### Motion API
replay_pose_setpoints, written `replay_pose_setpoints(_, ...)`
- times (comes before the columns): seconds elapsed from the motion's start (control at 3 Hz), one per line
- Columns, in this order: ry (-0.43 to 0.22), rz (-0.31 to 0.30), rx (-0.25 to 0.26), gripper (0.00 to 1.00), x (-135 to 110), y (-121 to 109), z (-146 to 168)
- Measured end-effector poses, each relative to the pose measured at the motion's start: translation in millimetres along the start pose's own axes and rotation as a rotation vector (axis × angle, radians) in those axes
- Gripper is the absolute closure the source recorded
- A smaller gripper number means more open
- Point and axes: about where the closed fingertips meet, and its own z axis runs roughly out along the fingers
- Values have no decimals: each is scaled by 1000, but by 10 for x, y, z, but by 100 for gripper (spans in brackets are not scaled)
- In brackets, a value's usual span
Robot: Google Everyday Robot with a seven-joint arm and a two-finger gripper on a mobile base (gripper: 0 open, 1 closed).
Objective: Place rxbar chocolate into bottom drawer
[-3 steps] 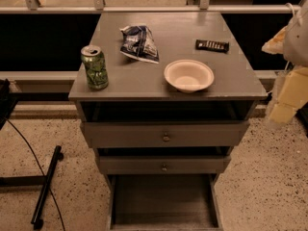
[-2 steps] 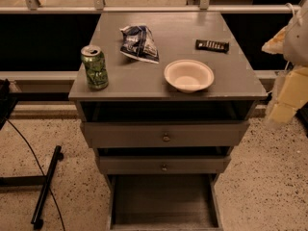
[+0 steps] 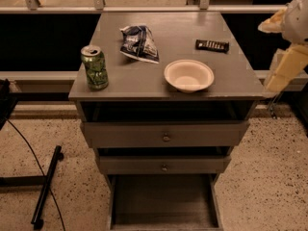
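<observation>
- A grey cabinet [image 3: 159, 83] stands on a speckled floor; on its top are a can [image 3: 95, 67], a snack bag [image 3: 139, 43] and a bowl [image 3: 188, 75].
- The bar [image 3: 212, 45] lies flat near the back right corner, behind the bowl and apart from it.
- The drawer [image 3: 163, 203] at the bottom is pulled out.
- We judge the bar light, thin and a little bendy, with a slick wrapper, so it is best pinched across its narrow width at mid-length.
- The gripper [image 3: 284, 61] hangs at the right edge, off the cabinet and well apart from the bar; it is spread open.
</observation>
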Motion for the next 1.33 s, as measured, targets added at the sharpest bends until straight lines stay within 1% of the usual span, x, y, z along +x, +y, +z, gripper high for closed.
replay_pose_setpoints(0.33, -68, -24, -61, 0, 70, -618, 517)
replay_pose_setpoints(0.67, -103, -12, -92, 0, 27, -975, 856)
replay_pose_setpoints(1.0, -151, 11, -48, 0, -178, -1359, 988)
replay_pose_setpoints(1.33, -208, 37, 38, 0, -399, -1692, 907)
